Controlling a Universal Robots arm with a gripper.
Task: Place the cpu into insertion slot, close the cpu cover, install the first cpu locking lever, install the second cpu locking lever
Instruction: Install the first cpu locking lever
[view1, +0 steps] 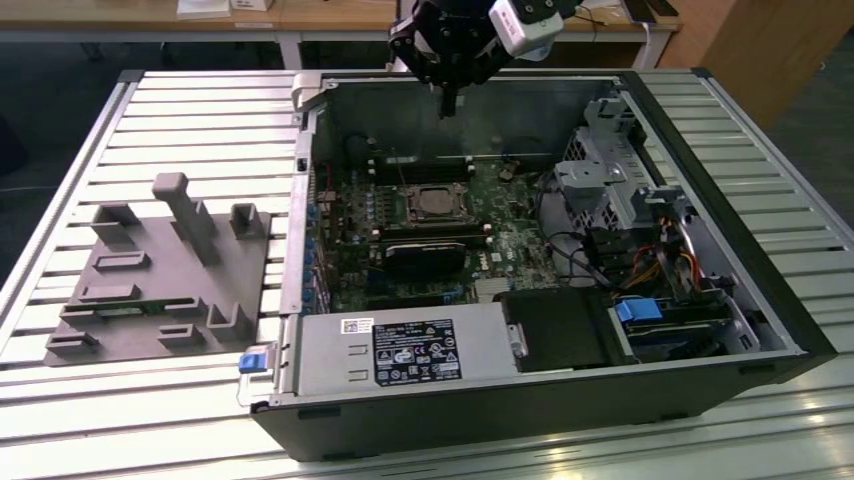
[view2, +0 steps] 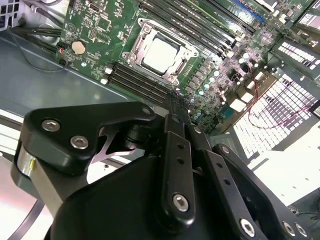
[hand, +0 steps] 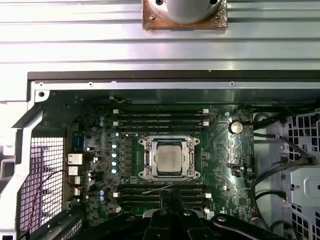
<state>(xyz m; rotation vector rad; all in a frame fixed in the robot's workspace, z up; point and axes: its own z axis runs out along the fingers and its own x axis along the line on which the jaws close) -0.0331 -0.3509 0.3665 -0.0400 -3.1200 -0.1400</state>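
The cpu (hand: 167, 158) lies flat in the insertion slot (hand: 143, 172) on the green board, its pale metal face up; it also shows as the cpu (view2: 159, 53) and the cpu (view1: 431, 203). The cpu cover (hand: 169, 142) is down, its silvery frame ringing the chip. A thin metal rod (hand: 172, 186) lies slantwise beside the socket, toward the gripper. My gripper (view1: 449, 104) hangs in front of the case's far wall, well over the board and clear of the socket. The black fingertips (hand: 165, 196) are pressed together with nothing between them, as the gripper (view2: 173, 100) also shows.
The open computer case (view1: 561, 400) lies on a slatted metal table (view1: 187, 110). A black heatsink block (view1: 424, 260) sits near the socket, with memory slots (hand: 160, 119), cables (view1: 587, 255) and drive cages (view1: 607, 180) around. A grey fixture tray (view1: 160, 270) stands at the exterior view's left.
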